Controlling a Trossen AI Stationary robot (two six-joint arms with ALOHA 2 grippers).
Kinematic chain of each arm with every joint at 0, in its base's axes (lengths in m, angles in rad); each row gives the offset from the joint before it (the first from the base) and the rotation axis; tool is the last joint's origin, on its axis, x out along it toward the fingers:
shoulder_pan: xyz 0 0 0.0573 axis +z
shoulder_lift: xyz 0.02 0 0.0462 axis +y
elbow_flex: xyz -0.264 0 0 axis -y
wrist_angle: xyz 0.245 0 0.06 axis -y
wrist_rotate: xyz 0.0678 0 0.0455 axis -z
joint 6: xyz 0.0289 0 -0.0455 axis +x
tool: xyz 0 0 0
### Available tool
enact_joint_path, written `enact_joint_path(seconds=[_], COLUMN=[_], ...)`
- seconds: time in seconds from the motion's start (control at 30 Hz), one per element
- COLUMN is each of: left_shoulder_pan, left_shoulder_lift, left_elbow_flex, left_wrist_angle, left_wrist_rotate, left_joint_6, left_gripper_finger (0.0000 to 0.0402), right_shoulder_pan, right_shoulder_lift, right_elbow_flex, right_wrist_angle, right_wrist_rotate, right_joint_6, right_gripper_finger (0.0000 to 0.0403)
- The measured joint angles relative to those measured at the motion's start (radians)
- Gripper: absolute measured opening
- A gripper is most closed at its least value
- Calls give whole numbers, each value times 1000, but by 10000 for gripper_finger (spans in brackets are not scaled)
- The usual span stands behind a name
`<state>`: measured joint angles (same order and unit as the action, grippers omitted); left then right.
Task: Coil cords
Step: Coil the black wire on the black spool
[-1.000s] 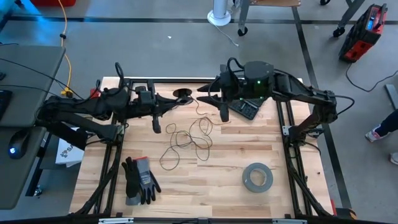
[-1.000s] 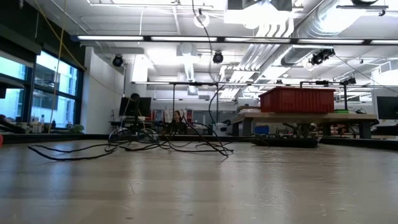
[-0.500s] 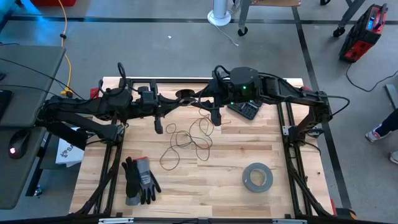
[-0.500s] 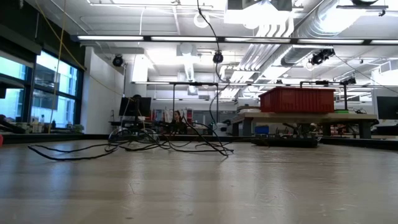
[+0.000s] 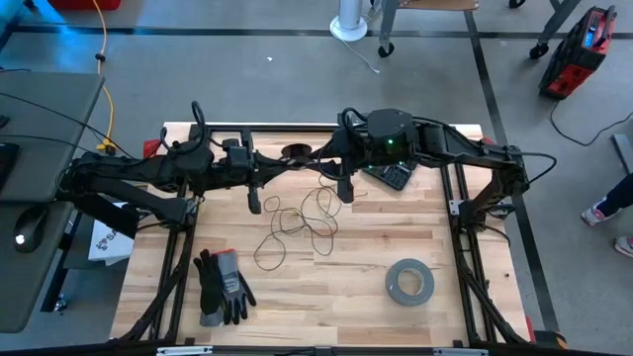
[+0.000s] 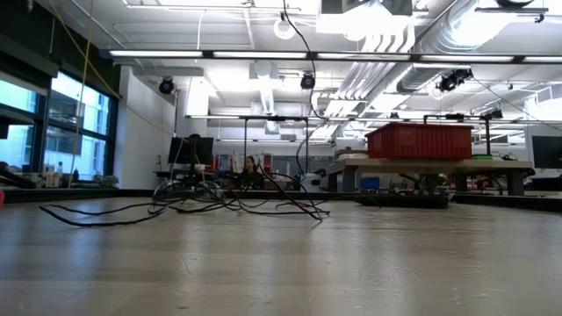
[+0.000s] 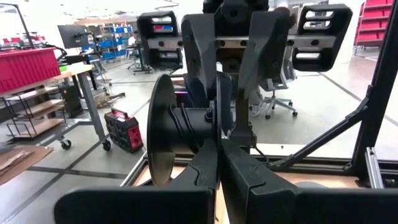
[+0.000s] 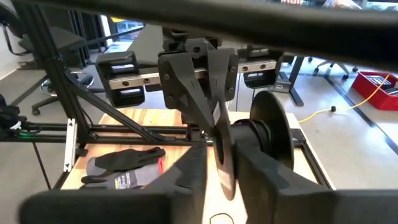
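The small black spool (image 5: 292,151) hangs in the air over the table's far edge, between my two grippers. My left gripper (image 7: 221,146) comes at it level from the table's left and is shut on it. My right gripper (image 8: 222,155) comes from the right and closes on the same spool. The thin dark cord (image 5: 297,220) lies in loose loops on the middle of the wooden table (image 5: 346,297). One strand (image 6: 305,96) rises from the loops up to the spool. My left gripper pinches the rim of the spool's flange (image 7: 222,121) between its two fingers, level from the table's left. The spool is lifted clear, its axis level, the hub (image 7: 193,124) and other flange (image 7: 160,137) standing out to one side. My right gripper has the same flange (image 8: 222,177) between its two fingers (image 8: 252,165), level and slightly downward from the table's right, opposite my left gripper's fingers (image 8: 208,81). The fingers stand against the flange's two faces. The hub (image 8: 249,134) lies beside one finger.
A grey tape roll (image 5: 409,281) lies near the front right. A pair of gloves (image 5: 223,287) lies at the front left. A black keypad device (image 5: 394,175) sits under my right arm. A yellow cable (image 5: 107,109) runs on the floor beyond the table's left.
My right gripper has moved toward the table's left and a little down, up to the spool, rolling slightly, and its fingers have drawn together about the flange. The left gripper and the spool have kept still. The cord's loops lie as before.
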<state>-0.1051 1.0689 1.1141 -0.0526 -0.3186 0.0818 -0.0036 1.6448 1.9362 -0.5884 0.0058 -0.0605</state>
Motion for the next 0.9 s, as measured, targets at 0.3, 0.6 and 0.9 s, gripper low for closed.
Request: enact_joint_path(seconds=[0.3, 0.6, 0.9], left_shoulder_pan=[0, -25, -26], left_shoulder_lift=[1, -107, -65], left_elbow_flex=[-1, 1, 0], left_wrist_angle=[13, -130, -121], left_wrist_rotate=[-1, 15, 31], left_joint_6=[-1, -73, -106], left_gripper_finger=[5, 67, 139], right_shoulder_pan=[11, 10, 11], right_shoulder_lift=[7, -7, 45], right_elbow_flex=[0, 0, 0], right_wrist_angle=[-17, -104, -86], right_wrist_rotate=[40, 87, 73], right_joint_6=[-18, -25, -26], right_gripper_finger=[3, 1, 1])
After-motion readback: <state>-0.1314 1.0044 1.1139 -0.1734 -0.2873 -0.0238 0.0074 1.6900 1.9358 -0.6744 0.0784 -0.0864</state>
